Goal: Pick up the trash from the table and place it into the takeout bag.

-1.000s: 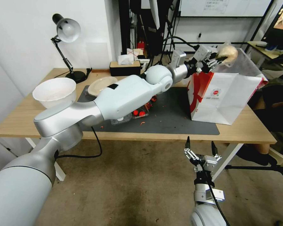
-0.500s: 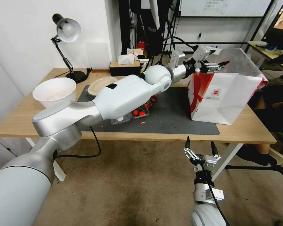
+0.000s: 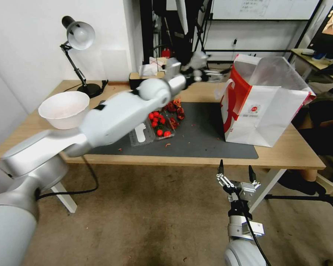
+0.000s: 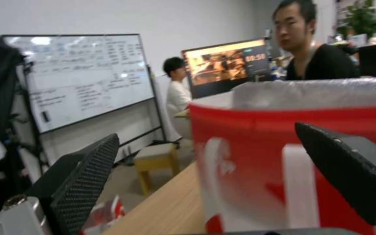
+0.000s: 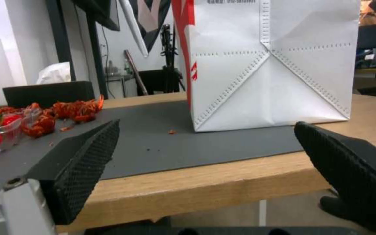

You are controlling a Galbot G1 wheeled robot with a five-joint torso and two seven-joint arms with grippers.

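Observation:
The takeout bag (image 3: pixel 264 111) stands open on the right end of the dark mat (image 3: pixel 196 140) on the table (image 3: pixel 285 155). My left gripper (image 3: pixel 211 75) hovers just left of the bag's red side panel (image 4: pixel 284 163), open with nothing between its fingers (image 4: pixel 83 176). Trash lies mid-mat: a clear plastic tray of red tomatoes (image 3: pixel 157 127) and red shell scraps (image 3: pixel 174 109), which also appear in the right wrist view (image 5: pixel 70 109). My right gripper (image 3: pixel 236 175) is parked open below the table's front edge, facing the bag (image 5: pixel 271 65).
A large white bowl (image 3: pixel 64 107) sits at the table's left end. A desk lamp (image 3: pixel 77 37) and a black tissue box (image 3: pixel 146 79) stand along the back edge. Bare mat lies between the scraps and the bag.
A second ago my left gripper held a small bag of beige food over the takeout bag. It opened, the food is gone from it, and the arm has swung back left.

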